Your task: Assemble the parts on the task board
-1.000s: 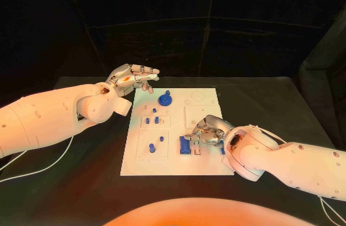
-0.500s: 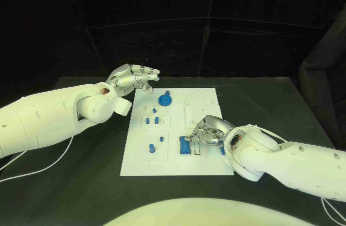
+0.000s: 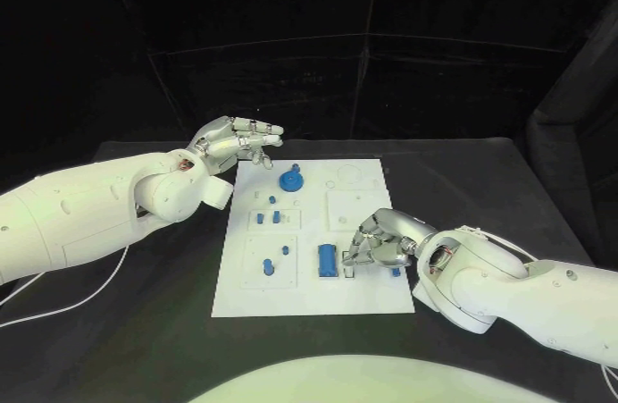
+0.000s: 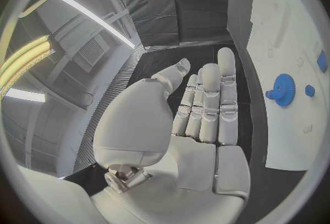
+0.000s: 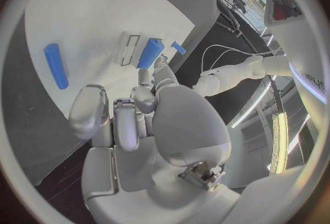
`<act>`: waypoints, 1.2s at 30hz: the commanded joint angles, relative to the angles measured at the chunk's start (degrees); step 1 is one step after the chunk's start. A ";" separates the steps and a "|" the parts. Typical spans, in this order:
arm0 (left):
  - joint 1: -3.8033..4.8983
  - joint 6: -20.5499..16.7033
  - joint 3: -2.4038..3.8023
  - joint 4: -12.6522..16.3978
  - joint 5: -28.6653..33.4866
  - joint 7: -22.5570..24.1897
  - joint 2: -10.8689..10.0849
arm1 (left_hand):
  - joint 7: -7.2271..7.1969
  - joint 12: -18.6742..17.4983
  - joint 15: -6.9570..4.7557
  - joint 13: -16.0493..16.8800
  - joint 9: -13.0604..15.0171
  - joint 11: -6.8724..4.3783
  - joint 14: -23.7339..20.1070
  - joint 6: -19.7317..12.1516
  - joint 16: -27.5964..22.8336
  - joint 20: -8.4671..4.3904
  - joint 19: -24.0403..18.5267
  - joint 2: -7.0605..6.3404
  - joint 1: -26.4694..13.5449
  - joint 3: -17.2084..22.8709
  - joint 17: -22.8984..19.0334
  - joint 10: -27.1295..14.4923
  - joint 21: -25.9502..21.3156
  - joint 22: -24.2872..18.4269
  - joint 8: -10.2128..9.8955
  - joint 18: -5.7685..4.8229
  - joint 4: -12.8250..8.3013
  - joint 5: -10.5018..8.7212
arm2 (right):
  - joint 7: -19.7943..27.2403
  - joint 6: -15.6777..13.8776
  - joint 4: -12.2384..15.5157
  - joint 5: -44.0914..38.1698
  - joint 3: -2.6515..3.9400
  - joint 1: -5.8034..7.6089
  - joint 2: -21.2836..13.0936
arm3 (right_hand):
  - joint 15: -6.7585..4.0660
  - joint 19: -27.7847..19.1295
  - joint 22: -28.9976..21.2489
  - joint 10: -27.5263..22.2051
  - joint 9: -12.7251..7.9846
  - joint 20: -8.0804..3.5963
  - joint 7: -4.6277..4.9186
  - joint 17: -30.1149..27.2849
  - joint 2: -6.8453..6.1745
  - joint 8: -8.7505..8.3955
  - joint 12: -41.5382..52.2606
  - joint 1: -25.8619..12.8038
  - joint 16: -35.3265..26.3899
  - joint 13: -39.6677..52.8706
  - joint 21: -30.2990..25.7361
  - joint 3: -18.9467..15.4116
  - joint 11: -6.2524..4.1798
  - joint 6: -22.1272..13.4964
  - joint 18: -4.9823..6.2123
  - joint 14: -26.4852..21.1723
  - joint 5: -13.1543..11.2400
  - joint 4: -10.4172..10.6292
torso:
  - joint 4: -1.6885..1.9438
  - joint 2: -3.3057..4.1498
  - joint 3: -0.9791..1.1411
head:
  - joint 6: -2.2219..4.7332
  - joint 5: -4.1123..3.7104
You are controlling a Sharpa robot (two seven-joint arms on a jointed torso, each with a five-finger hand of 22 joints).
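Black table, right hand (image 3: 373, 240) fingers curled beside blue bar (image 3: 327, 259), grip unclear.

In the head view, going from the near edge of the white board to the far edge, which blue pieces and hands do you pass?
Long blue bar beside the right hand → small blue pegs → round blue gear with a knob → left hand past the white task board's far corner.
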 commanded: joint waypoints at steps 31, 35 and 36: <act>0.08 0.72 0.02 0.40 -0.39 0.33 -0.11 | 0.05 0.41 -0.01 0.05 0.04 -0.01 -0.64 -0.15 0.07 0.42 -0.23 0.26 0.27 -0.65 -0.28 -0.57 -0.49 -0.23 -0.17 0.75 -0.03 -0.21 | -3.73 6.40 -4.91 -15.27 -0.06 -0.04 7.43 | -2.34 0.54 1.23 3.28 10.31 -2.39 -2.79 5.03 1.98 14.86 2.69 -0.63 -0.34 4.52 0.12 -0.41 -2.78 -3.39 -0.59 4.02 -2.80 -3.51 | -0.19 -0.04 0.00 | -0.82 0.80; 0.08 0.74 0.02 0.41 -0.39 0.33 -0.11 | 0.05 0.41 -0.01 0.05 0.04 -0.01 -0.64 -0.15 0.07 0.42 -0.23 0.26 0.27 -0.65 -0.28 -0.57 -0.49 -0.23 -0.17 0.75 -0.03 -0.21 | -4.46 5.89 -5.48 -15.71 -0.06 -0.04 7.66 | -2.37 0.54 1.23 3.27 10.47 -2.42 -2.82 5.02 2.28 15.07 2.63 -0.58 -0.36 4.50 0.11 -0.29 -2.82 -3.55 -0.59 4.01 -2.80 -3.59 | -0.09 -0.01 0.01 | -0.78 0.74; 0.08 0.73 0.02 0.41 -0.39 0.32 -0.11 | 0.05 0.41 -0.01 0.05 0.04 -0.01 -0.64 -0.15 0.07 0.42 -0.23 0.26 0.27 -0.65 -0.28 -0.57 -0.49 -0.23 -0.17 0.75 -0.03 -0.21 | -4.62 5.71 -5.64 -15.85 -0.06 -0.04 7.71 | -2.37 0.54 1.23 3.27 10.48 -2.43 -2.82 5.03 2.31 15.08 2.63 -0.57 -0.35 4.51 0.11 -0.28 -2.82 -3.56 -0.59 4.01 -2.80 -3.59 | -0.08 0.00 0.02 | -0.79 0.74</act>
